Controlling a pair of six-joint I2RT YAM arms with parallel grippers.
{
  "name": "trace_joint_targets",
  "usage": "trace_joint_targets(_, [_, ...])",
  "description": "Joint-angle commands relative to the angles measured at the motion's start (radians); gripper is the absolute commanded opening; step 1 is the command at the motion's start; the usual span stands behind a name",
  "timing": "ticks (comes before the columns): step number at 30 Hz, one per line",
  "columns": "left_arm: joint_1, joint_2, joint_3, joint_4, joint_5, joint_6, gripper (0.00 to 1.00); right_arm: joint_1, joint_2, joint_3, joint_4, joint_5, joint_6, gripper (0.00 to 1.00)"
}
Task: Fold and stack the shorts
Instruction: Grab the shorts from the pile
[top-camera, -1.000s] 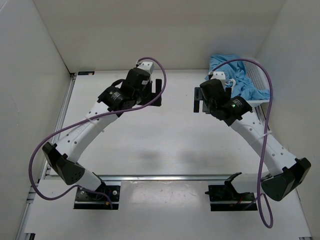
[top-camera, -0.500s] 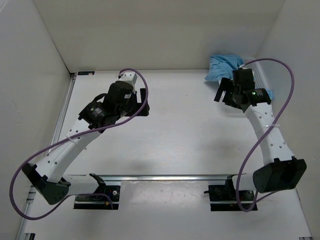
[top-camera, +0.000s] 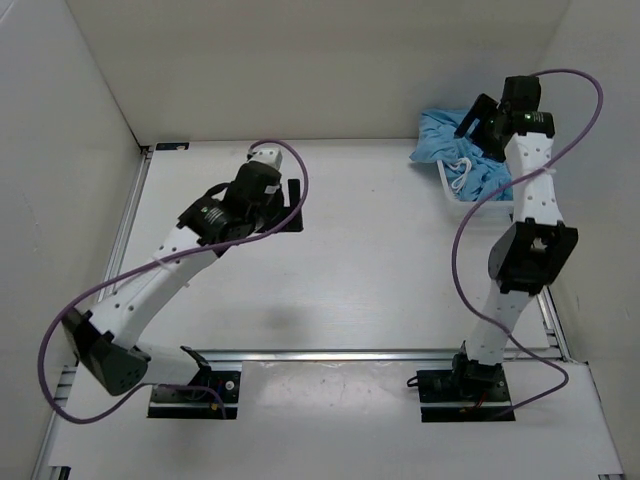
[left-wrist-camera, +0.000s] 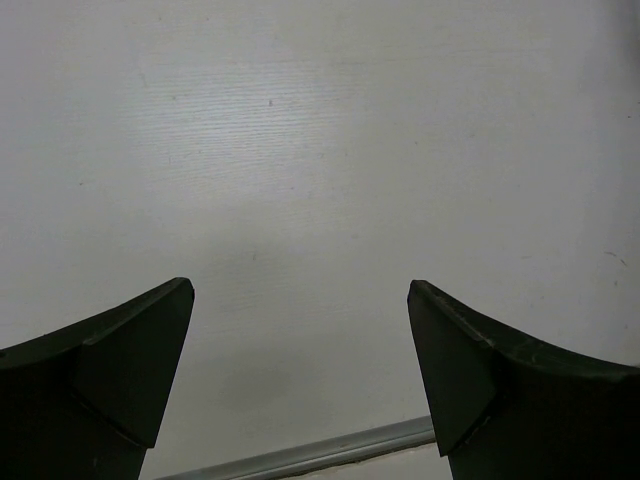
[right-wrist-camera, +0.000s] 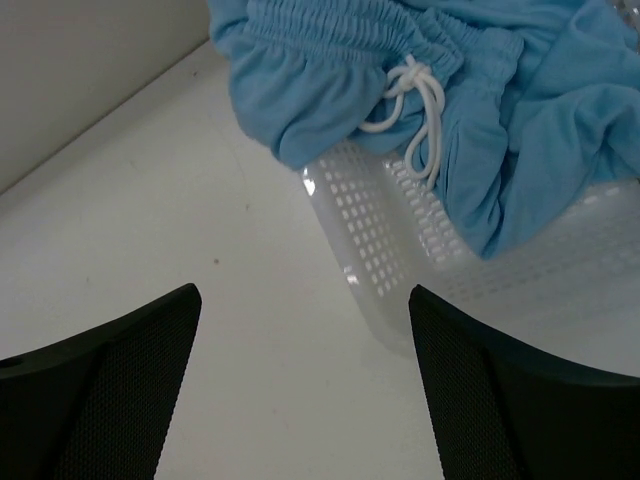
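Note:
The shorts (top-camera: 447, 140) are light blue and lie crumpled in and over the back-left corner of a white mesh basket (top-camera: 452, 186) at the back right. The right wrist view shows their gathered waistband (right-wrist-camera: 350, 40) and white drawstring (right-wrist-camera: 420, 100) hanging over the basket wall (right-wrist-camera: 375, 230). My right gripper (top-camera: 473, 123) hovers above the shorts, open, with nothing between its fingers (right-wrist-camera: 302, 296). My left gripper (top-camera: 292, 207) is open over bare table left of centre, far from the shorts, and holds nothing (left-wrist-camera: 300, 288).
White walls close in the table at the back and on both sides. The basket sits against the right wall. A grey seam (left-wrist-camera: 320, 455) runs along the bottom of the left wrist view. Purple cables loop from both arms.
My right arm swung from mid-table to the back right corner, above the basket and shorts. The left arm drew back and shifted slightly. Both grippers stay open.

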Motion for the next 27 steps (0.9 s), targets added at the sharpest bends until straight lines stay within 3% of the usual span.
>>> trace_joint_targets(1, [0.006,0.073,0.075,0.004,-0.035,0.004,1.00,-0.052,0.150,0.141,-0.059,-0.033,0.024,0.91])
trace_joint_targets(10, [0.034,0.264,0.167,0.004,0.011,0.004,1.00,-0.130,0.497,0.412,0.039,-0.126,0.130,0.91])
trace_joint_targets(20, [0.072,0.364,0.207,0.004,0.026,-0.028,1.00,-0.130,0.668,0.454,0.221,-0.152,0.179,0.82])
trace_joint_targets(24, [0.072,0.385,0.207,-0.006,0.026,-0.019,1.00,-0.130,0.678,0.454,0.310,-0.172,0.189,0.64])
trace_joint_targets(25, [0.072,0.394,0.217,-0.006,0.026,-0.005,1.00,-0.130,0.678,0.454,0.322,-0.172,0.189,0.50])
trace_joint_targets(27, [0.072,0.404,0.218,-0.015,0.026,0.010,1.00,-0.130,0.663,0.454,0.361,-0.182,0.189,0.35])
